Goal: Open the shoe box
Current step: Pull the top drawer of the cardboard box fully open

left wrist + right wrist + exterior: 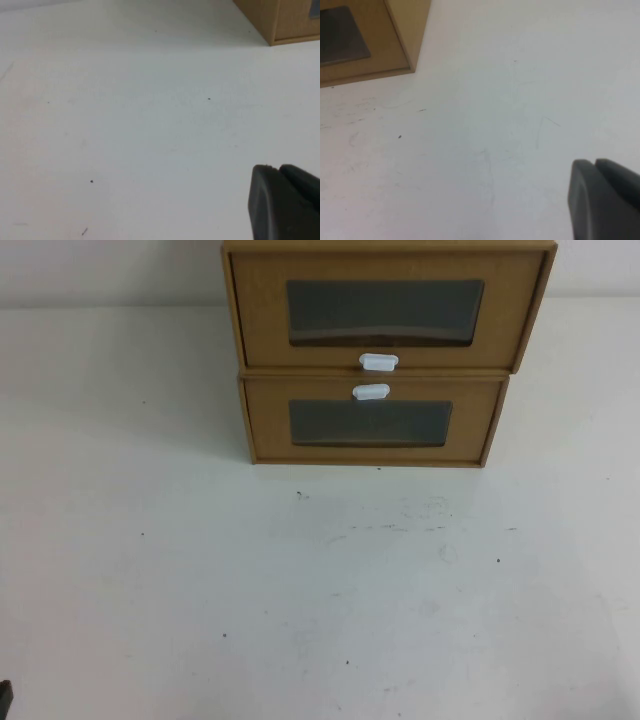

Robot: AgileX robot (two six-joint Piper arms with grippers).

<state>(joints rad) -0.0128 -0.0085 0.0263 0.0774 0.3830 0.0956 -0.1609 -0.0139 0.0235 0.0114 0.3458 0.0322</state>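
High: upper shoe box stacked on lower shoe box at the far centre of the table, both closed. White pull tabs show only here.

Left wrist: left gripper low over bare table, jaws together, empty.

Right wrist: right gripper likewise closed and empty. Lower box's window in sight.

I find the left gripper low at the edge of its wrist view, its two dark fingers lying side by side with only a thin seam between them, closed. The right gripper presents the same pose in its own wrist view: fingers pressed together, fully closed, touching nothing. From the high view I can report only a small dark piece at the near left corner; I cannot confirm which part of the left arm it is.
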